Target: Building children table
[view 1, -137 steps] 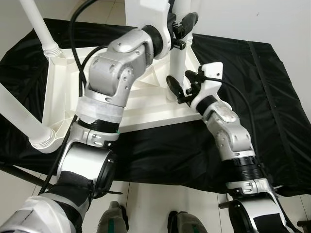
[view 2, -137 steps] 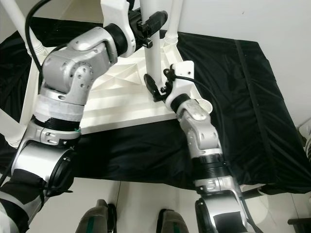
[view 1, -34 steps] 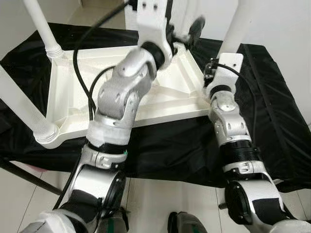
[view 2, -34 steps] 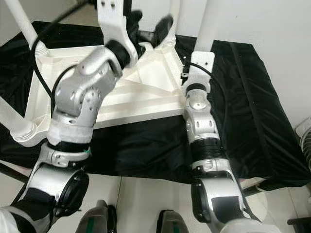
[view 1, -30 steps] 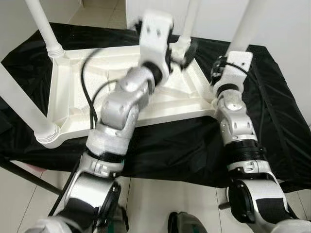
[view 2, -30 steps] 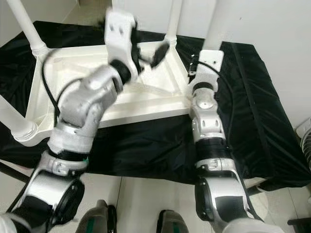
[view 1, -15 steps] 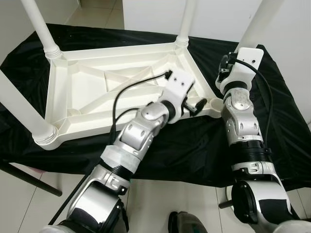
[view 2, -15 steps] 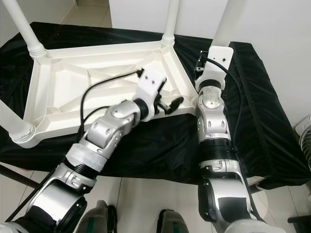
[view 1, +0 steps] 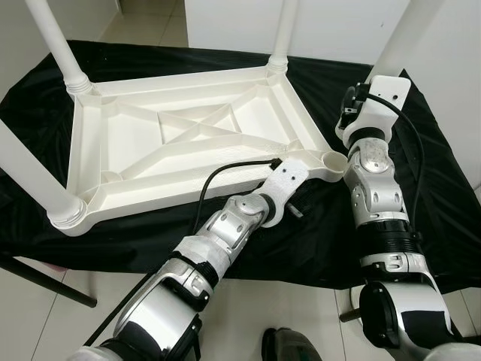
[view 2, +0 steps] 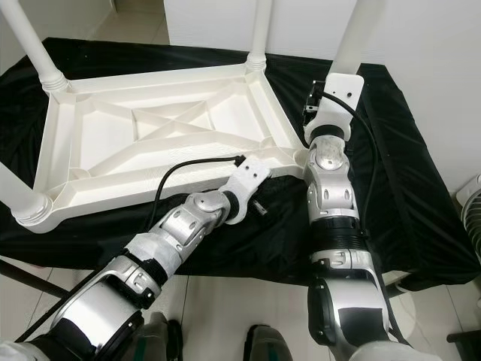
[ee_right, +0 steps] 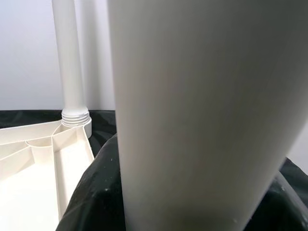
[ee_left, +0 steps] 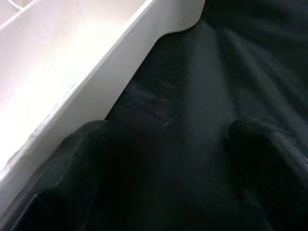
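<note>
The white table top [view 1: 188,162] lies upside down on a black cloth [view 1: 421,150]. Legs stand in its far left [view 1: 56,41], far right [view 1: 284,34] and near left [view 1: 26,169] corners. The near right socket [view 1: 335,160] is empty. My right gripper [view 1: 350,105] is shut on a loose white leg [view 1: 398,34], held tilted just above and right of that socket; this leg [ee_right: 192,96] looms close in the right wrist view. My left gripper [ee_left: 168,127] is open over the cloth beside the table's front edge [ee_left: 96,91], with nothing between its fingers.
The cloth covers a low platform, and its front edge [view 1: 301,274] drops to a pale tiled floor [view 1: 248,316]. My feet [view 1: 289,346] are on that floor. White walls [view 2: 421,45] close the back and right.
My left gripper has let go of the leg and swung down off the table to the cloth by its front edge. The right gripper carried the leg up and to the right.
</note>
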